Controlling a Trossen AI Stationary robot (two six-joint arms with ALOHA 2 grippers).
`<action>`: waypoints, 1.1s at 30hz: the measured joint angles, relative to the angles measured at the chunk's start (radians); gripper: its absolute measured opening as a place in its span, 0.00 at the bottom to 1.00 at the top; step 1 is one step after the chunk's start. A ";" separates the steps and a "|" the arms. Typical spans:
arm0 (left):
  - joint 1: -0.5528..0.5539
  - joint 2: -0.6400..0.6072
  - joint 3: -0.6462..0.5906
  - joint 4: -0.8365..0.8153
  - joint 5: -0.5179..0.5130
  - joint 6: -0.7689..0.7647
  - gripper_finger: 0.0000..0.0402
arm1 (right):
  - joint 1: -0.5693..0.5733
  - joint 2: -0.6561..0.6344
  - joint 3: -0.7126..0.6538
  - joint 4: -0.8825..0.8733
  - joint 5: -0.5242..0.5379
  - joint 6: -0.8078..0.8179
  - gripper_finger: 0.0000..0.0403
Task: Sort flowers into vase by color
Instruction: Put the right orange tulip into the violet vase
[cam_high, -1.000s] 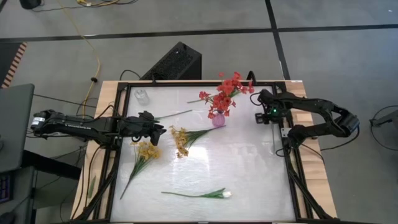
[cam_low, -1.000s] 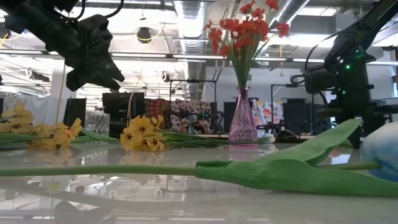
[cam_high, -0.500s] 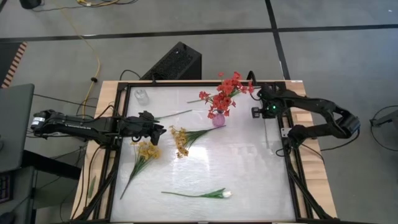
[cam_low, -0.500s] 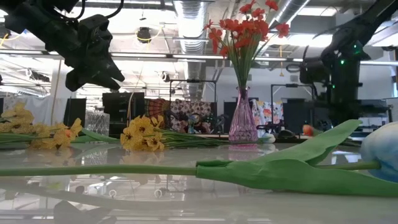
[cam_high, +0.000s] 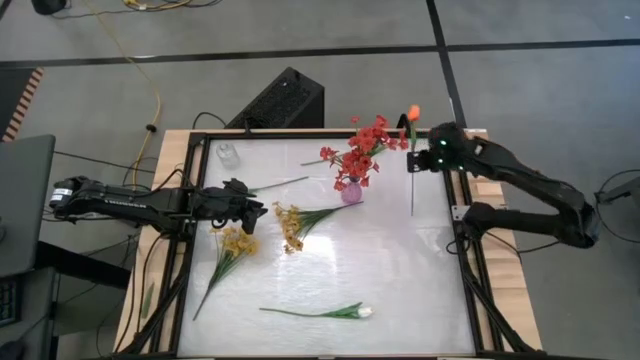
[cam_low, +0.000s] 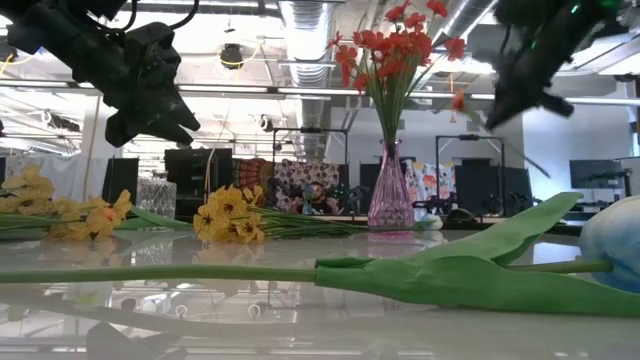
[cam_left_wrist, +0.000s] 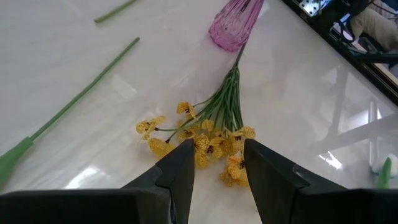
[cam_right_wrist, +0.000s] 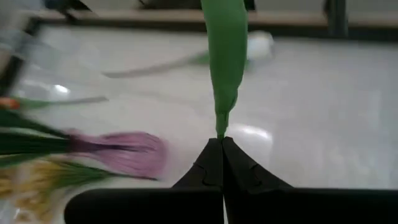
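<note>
Right end effector now raised, clamped on orange flower, seemingly above glossy white table.

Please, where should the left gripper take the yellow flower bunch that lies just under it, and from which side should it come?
Grip the yellow flower bunch at its gathered green stems, between the blooms and the pink vase, probably. There the stems lie close together on the table, so one pinch takes them all. The left gripper, open above the blooms, should come straight down, fingers across the stems.

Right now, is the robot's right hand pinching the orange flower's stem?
Touching. In the right wrist view the right gripper has its fingers closed together on the orange flower stem, with no gap. The high view shows that stem hanging below the gripper.
</note>
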 joint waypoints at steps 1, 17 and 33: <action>0.000 0.000 0.000 0.000 0.000 0.000 0.32 | 0.027 -0.029 0.007 0.008 0.021 0.000 0.04; 0.000 0.000 0.000 -0.002 -0.005 0.011 0.32 | 0.421 -0.214 0.024 0.569 0.032 -0.022 0.05; 0.033 0.009 0.077 0.226 0.127 -0.009 0.32 | 0.561 -0.112 0.148 0.636 -0.094 -0.156 0.05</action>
